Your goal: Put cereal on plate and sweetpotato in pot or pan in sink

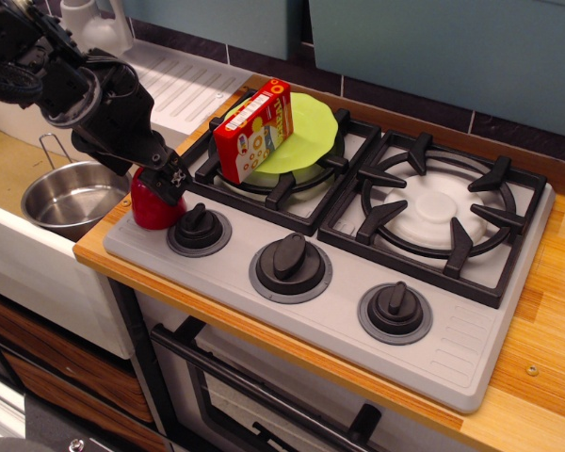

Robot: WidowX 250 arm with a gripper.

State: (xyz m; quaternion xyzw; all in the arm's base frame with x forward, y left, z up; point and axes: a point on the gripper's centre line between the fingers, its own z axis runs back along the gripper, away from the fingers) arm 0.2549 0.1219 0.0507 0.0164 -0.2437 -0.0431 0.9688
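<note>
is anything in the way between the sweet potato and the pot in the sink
Nothing visible. The sweet potato sits at the stove's front left corner with the gripper on it, and the pot lies open just to its left.

Teal wall panels above dark tiles; wooden counter below.
</note>
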